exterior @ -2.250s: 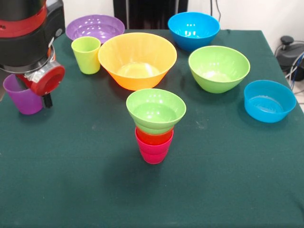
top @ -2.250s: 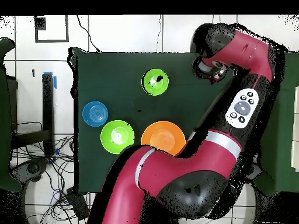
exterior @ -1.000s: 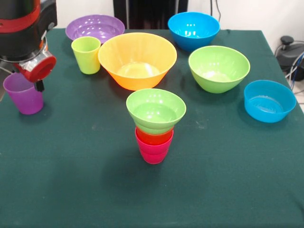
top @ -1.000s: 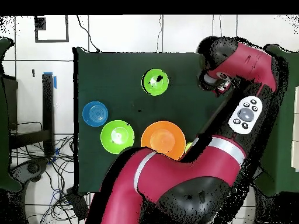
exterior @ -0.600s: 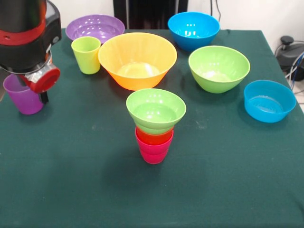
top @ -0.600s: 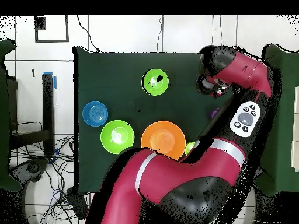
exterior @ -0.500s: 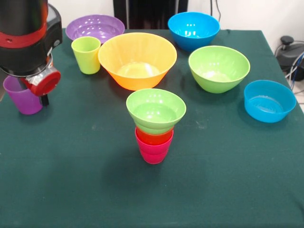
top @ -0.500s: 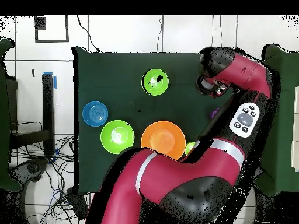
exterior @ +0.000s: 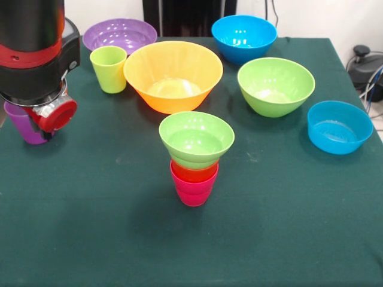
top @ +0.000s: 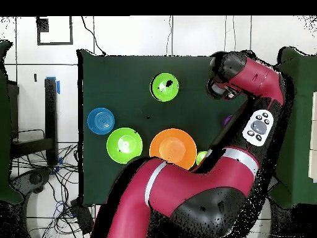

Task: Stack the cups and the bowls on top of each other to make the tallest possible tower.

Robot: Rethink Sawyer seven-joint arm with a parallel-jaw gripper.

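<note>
End effector (exterior: 42,122) over purple cup (exterior: 21,124), left edge; finger state indiscernible. Centre on rim before descending.

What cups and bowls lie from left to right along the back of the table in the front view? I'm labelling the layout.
Purple plastic cup under the arm, lime green plastic cup, large orange-yellow plastic bowl, medium lime green plastic bowl, smaller blue plastic bowl.
</note>
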